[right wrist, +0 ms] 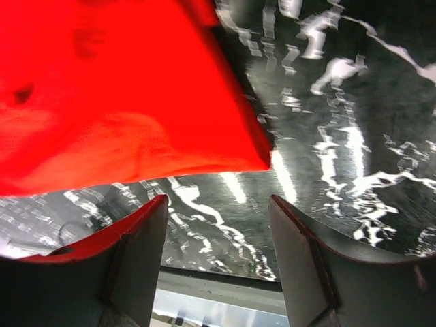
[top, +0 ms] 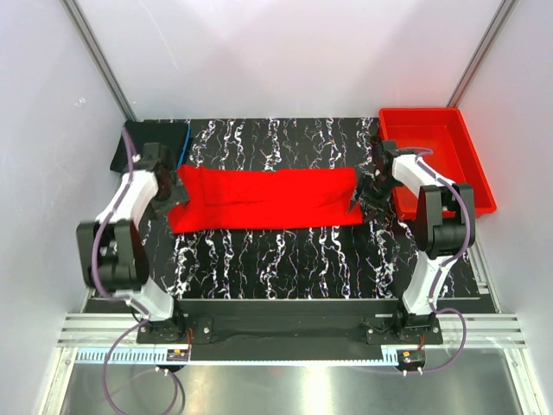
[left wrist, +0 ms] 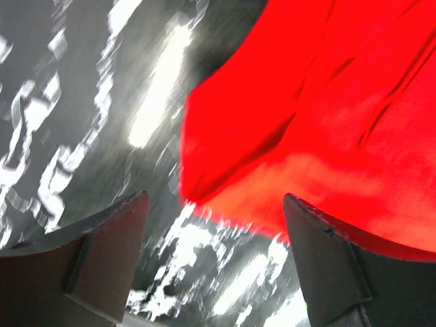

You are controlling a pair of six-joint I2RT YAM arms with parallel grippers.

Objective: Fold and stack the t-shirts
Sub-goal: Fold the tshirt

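Observation:
A bright red t-shirt lies flat as a long strip across the marbled table. My left gripper stands open just off its left end. In the left wrist view the left gripper has only table between its fingers, and the red t-shirt lies just beyond them. My right gripper is open at the right end. In the right wrist view the right gripper holds nothing, and a corner of the red t-shirt lies just ahead. A folded black t-shirt with a blue edge rests at the back left.
A rigid red plastic bin stands at the back right, close behind my right arm. White walls and metal frame posts enclose the black marbled table. The table's near edge shows below the right fingers.

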